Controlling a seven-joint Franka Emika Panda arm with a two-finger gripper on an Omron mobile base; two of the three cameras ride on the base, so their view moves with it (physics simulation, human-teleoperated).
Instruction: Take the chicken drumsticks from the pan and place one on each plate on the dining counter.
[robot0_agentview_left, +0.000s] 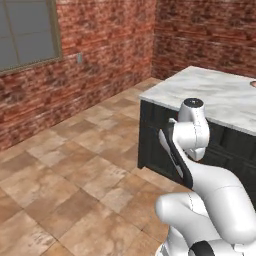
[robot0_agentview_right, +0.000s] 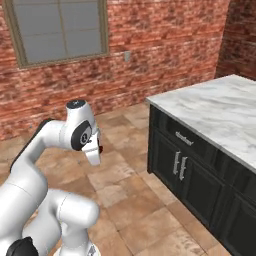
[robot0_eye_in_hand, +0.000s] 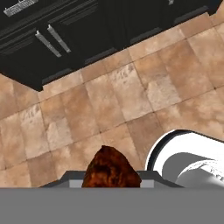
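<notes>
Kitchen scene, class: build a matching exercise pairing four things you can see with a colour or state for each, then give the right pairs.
Things:
1. chicken drumstick
2. dining counter
3. floor
4. window

Descriptions:
A. white-grey veined marble top on a dark base
B. set in the brick wall
C. glazed brown, held between the fingers
D. tan stone tiles

Pairs: 1-C, 2-A, 3-D, 4-B

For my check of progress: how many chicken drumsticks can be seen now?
1: a chicken drumstick between the gripper fingers, above the tiled floor. Another may be out of sight.
</notes>
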